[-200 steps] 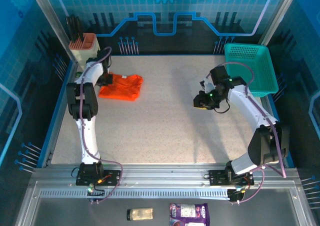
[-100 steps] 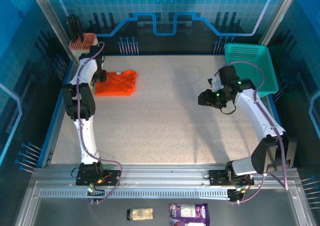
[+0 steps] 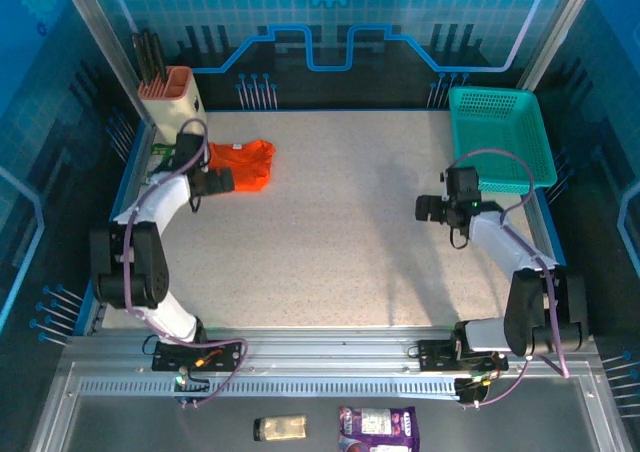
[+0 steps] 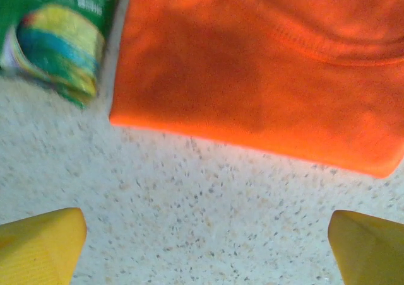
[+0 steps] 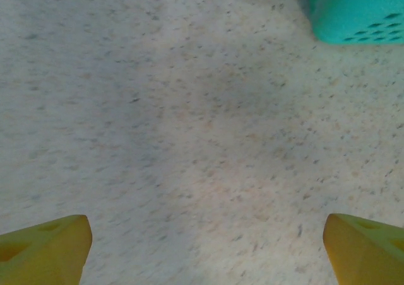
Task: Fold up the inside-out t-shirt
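The inside-out t-shirt (image 3: 245, 162) lies folded into a small orange rectangle at the table's far left. In the left wrist view the t-shirt (image 4: 252, 77) has a straight folded edge, and bare table lies between that edge and my yellow fingertips (image 4: 41, 244). My left gripper (image 3: 222, 180) hangs open by the shirt's near left corner, holding nothing; the left gripper (image 4: 205, 250) does not touch the cloth. My right gripper (image 3: 424, 209) is open over bare table at the right, and the right gripper (image 5: 208, 250) is also empty.
A teal mesh basket (image 3: 500, 137) stands at the far right, and the basket's corner (image 5: 353, 11) is in the right wrist view. A green packet (image 4: 57, 39) lies left of the shirt. A holder with dark tools (image 3: 165, 87) stands at the far left corner.
Both grippers went from shut to open. The left gripper let go of the shirt and drew back toward the near side. The right arm swung right and lower.
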Action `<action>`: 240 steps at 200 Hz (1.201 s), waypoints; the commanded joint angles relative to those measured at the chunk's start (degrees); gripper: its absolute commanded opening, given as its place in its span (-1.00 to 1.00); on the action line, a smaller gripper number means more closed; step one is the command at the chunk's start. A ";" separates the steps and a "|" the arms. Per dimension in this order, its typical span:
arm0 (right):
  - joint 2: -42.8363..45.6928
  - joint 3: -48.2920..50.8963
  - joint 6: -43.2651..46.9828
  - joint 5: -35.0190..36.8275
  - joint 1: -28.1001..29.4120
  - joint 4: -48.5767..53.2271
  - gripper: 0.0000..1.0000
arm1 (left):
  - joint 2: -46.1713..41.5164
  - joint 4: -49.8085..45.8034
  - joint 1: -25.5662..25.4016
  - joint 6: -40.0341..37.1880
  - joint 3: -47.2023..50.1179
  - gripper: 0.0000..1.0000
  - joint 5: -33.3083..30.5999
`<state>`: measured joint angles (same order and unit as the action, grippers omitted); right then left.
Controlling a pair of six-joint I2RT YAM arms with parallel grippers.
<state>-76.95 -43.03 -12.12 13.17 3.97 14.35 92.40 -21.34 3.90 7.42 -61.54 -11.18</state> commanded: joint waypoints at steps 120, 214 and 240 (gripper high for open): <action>-9.58 25.63 8.64 -4.89 -2.03 -73.89 0.99 | -7.14 66.08 0.32 -4.61 36.93 0.98 15.98; -11.47 21.84 10.56 1.52 1.04 -68.92 0.99 | -3.62 73.41 -4.52 -8.33 39.39 0.99 7.73; -11.56 21.84 10.63 1.52 1.02 -68.88 0.99 | -3.54 73.39 -4.52 -8.23 39.31 0.98 7.85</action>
<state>-88.12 -20.32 -2.46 13.30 4.23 -52.34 88.36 49.67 -0.36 0.45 -22.41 -2.20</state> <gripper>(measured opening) 0.995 0.992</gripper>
